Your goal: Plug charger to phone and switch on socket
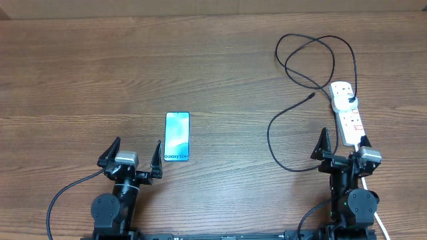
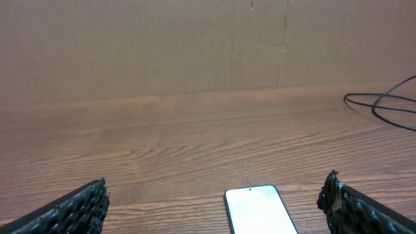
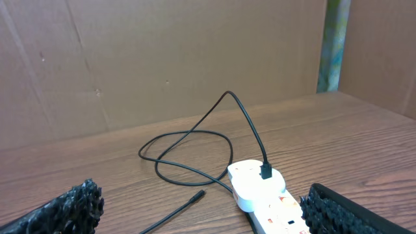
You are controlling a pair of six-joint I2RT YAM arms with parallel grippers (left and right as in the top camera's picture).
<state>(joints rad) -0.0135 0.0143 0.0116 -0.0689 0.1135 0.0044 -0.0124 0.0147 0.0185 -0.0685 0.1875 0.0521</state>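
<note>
The phone (image 1: 177, 136) lies face up on the wooden table, screen lit; its top end shows in the left wrist view (image 2: 260, 209). My left gripper (image 1: 131, 157) is open and empty, just left of and nearer than the phone. The white power strip (image 1: 351, 121) lies at the right, with the charger's white plug head (image 1: 343, 94) seated in its far end. The black charger cable (image 1: 313, 57) loops behind it, and its connector tip (image 1: 311, 97) lies loose on the table (image 3: 199, 195). My right gripper (image 1: 344, 149) is open and empty at the strip's near end.
A brown cardboard wall (image 3: 162, 58) stands behind the table. The strip's thick white cord (image 1: 381, 223) runs off past the right arm. The cable loop reaches into the left wrist view at its right edge (image 2: 383, 104).
</note>
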